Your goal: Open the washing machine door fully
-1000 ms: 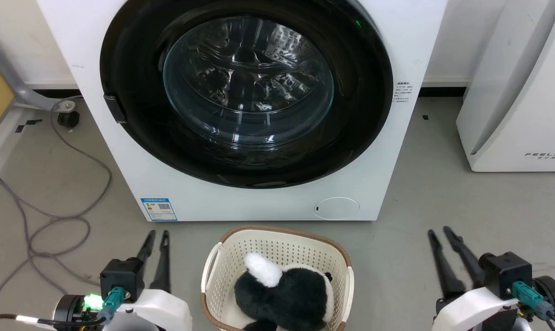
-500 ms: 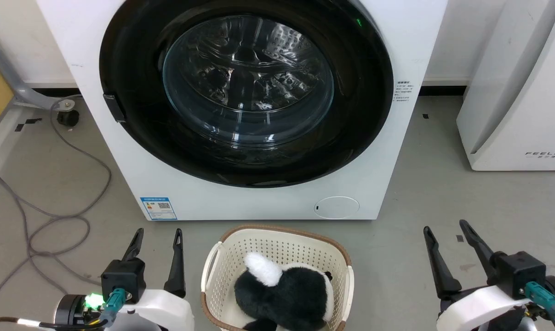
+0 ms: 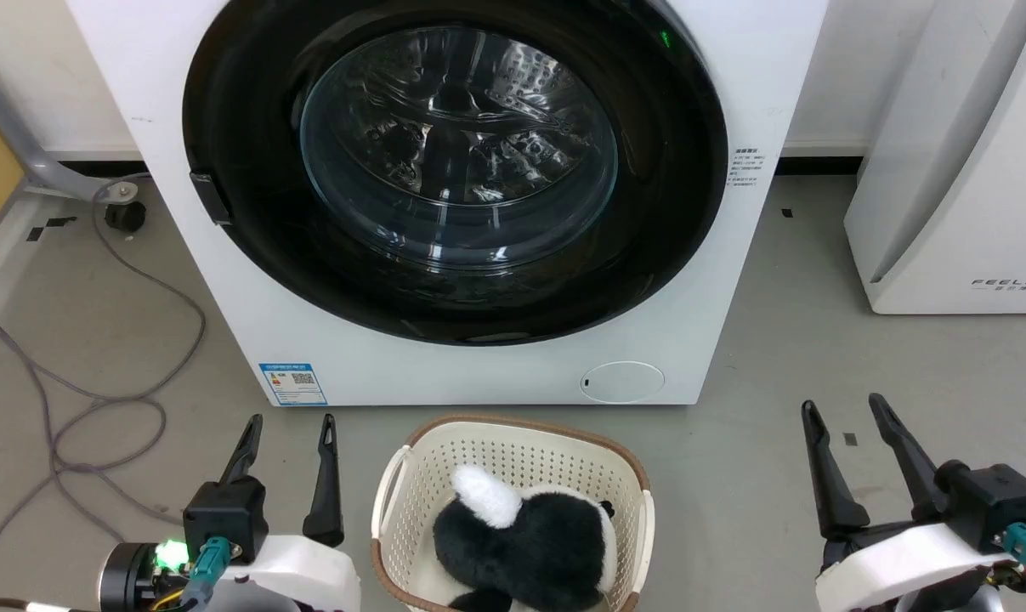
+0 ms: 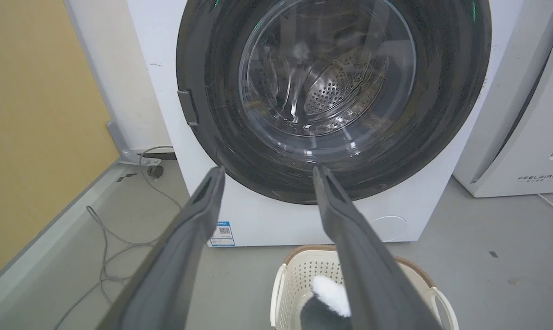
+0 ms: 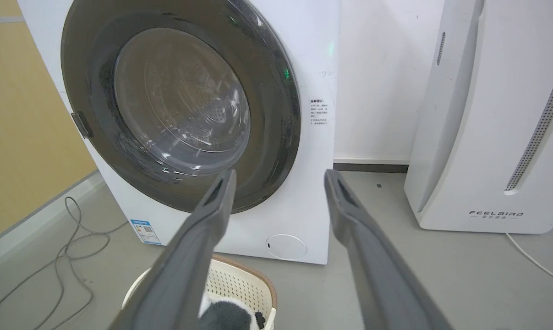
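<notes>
The white washing machine (image 3: 478, 374) stands straight ahead, its round glossy black door (image 3: 666, 221) lying flat against the front, with a small dark handle tab (image 3: 209, 197) at the door's left edge. The clear glass bowl (image 3: 457, 144) shows the steel drum behind it. Low at the left, my left gripper (image 3: 291, 422) is open, well short of the machine. At the lower right my right gripper (image 3: 844, 406) is open too. The door (image 4: 239, 151) rises beyond my left fingers (image 4: 203, 206), and the door (image 5: 276, 114) also lies beyond my right fingers (image 5: 345, 201).
A cream laundry basket (image 3: 410, 484) holding a black-and-white plush toy (image 3: 521, 535) sits on the grey floor between my grippers. A white appliance marked FEELBIRD (image 3: 955, 170) stands to the right. A grey cable (image 3: 96, 399) loops on the floor at the left.
Both grippers have opened from nearly shut. The right gripper has risen slightly. The door has not moved.
</notes>
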Robot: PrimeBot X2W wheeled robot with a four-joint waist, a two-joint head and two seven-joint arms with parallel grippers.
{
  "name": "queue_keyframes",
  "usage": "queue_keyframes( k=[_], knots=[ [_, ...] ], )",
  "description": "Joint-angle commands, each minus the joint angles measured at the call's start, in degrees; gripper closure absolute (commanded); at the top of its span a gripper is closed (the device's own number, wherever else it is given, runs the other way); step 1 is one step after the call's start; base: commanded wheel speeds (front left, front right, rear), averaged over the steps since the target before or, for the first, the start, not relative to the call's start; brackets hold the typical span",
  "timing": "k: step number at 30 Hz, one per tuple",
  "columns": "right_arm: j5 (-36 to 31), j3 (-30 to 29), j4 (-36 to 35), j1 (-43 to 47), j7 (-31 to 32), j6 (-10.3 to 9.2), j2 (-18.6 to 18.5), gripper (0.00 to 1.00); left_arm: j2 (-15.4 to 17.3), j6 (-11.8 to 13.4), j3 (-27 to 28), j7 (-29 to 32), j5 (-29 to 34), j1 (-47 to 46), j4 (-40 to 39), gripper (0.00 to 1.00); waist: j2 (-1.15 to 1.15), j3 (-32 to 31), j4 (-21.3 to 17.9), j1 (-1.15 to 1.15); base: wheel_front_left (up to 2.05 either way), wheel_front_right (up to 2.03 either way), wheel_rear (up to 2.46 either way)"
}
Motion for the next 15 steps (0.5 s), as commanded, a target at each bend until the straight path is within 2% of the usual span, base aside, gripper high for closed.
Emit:
queue_keyframes(
  k=[1,2,3,4,9,15],
  knots=[
    [0.8,0.0,-0.5,0.1,-0.5,0.01,0.0,0.00,0.0,0.5,-0.2,-0.6,-0.3,-0.3,-0.5,0.00,0.00,0.0,0.0,0.00,0.00,0.00,0.00],
    [1.1,0.0,-0.7,0.1,-0.7,0.01,0.0,0.03,0.0,0.7,-0.2,-0.7,-0.3,-0.3,-0.6,0.00,0.00,0.0,0.0,0.00,0.00,0.00,0.00],
    [1.4,-0.1,-0.9,0.0,-0.8,0.01,0.0,0.61,0.0,0.8,-0.2,-0.8,-0.3,-0.3,-0.6,0.00,0.00,0.0,0.1,0.00,0.00,0.00,0.00],
    [1.8,0.0,-1.0,0.0,-0.9,0.01,0.0,1.00,0.0,0.9,-0.3,-0.9,-0.3,-0.3,-0.7,0.00,0.00,0.1,0.1,0.00,0.00,0.00,0.00],
    [6.5,-0.4,-1.3,-0.2,-1.5,0.01,0.0,1.00,0.0,1.4,-0.4,-1.5,-0.4,-0.4,-1.0,0.00,0.00,0.3,0.1,0.00,0.00,0.00,0.00],
    [19.9,-0.9,0.0,-0.9,-2.2,0.02,0.0,1.00,0.0,2.0,-0.5,-2.3,-0.5,-0.5,-1.3,0.00,0.00,0.4,0.2,0.00,0.00,0.00,0.00]
  ],
)
